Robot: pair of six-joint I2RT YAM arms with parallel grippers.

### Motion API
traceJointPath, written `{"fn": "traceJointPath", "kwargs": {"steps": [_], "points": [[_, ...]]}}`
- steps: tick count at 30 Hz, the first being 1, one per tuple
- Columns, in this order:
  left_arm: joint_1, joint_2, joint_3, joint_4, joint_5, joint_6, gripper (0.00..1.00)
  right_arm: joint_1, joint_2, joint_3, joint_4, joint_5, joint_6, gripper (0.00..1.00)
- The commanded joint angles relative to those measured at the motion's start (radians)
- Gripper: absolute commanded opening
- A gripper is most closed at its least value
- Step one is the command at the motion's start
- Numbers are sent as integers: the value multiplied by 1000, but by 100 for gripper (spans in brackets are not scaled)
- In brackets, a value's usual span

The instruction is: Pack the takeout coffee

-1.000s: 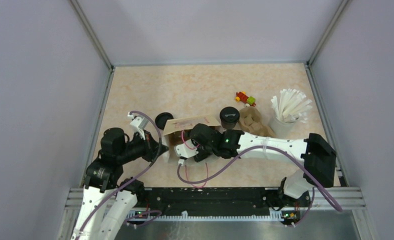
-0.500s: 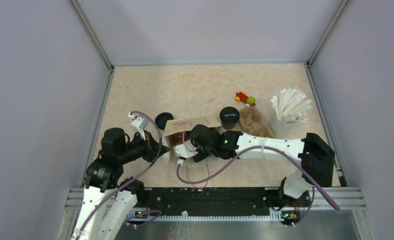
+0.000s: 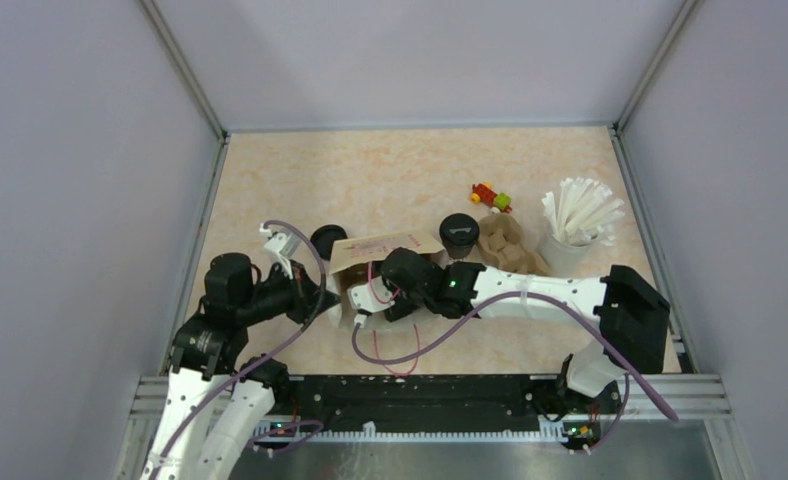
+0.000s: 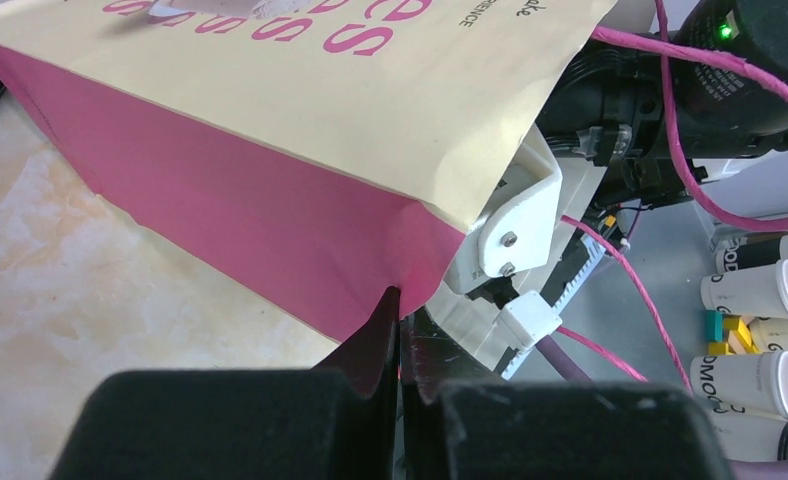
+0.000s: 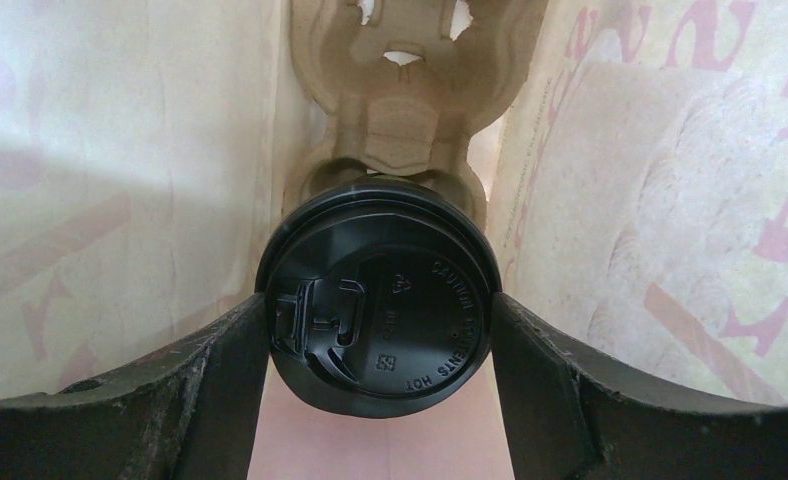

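Inside paper bag (image 5: 120, 150): right hand (image 5: 378, 320) clamps lidded cup (image 5: 380, 290), in near well of pulp carrier (image 5: 400, 110) | left hand (image 4: 398, 335) pinched shut on bag corner | step: loading cup | next: let go

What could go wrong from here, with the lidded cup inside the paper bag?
1. The right pincer holds the black cup in the pulp carrier's near well; released before it sits firmly, it could tip.
2. The left pincer pinches only a corner of the paper bag; that may slip.
3. The bag's walls crowd the right fingers; pulling out could drag it.
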Motion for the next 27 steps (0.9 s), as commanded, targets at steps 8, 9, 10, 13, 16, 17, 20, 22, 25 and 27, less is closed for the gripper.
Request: {"fn": "traceJointPath", "kwargs": {"steps": [8, 9, 10, 13, 16, 17, 20, 22, 25, 27], "points": [[4, 21, 20, 37, 29, 13, 2, -26, 16, -3, -14, -14, 33, 70], [4, 22, 21, 39, 26, 9, 2, -27, 14, 7, -17, -15, 32, 70], [3, 21, 19, 42, 24, 5, 2, -27, 13, 15, -22, -19, 30, 71], [4, 27, 15, 50, 22, -6, 2, -28, 6, 26, -21, -30, 20, 75], [3, 36, 21, 44, 22, 3, 2, -28, 6, 41, -21, -38, 18, 76], [4, 36, 21, 43, 20, 5, 2, -28, 3, 42, -17, -40, 17, 76], [4, 37, 24, 44, 18, 3, 2, -31, 5, 54, -30, -57, 16, 77], [4, 41, 26, 44, 16, 5, 2, -33, 7, 59, -32, -62, 11, 78], [4, 44, 29, 40, 6, 9, 2, -34, 12, 74, -37, -63, 6, 80], [4, 44, 29, 45, 5, 6, 2, -35, 15, 84, -41, -66, 5, 82]]}}
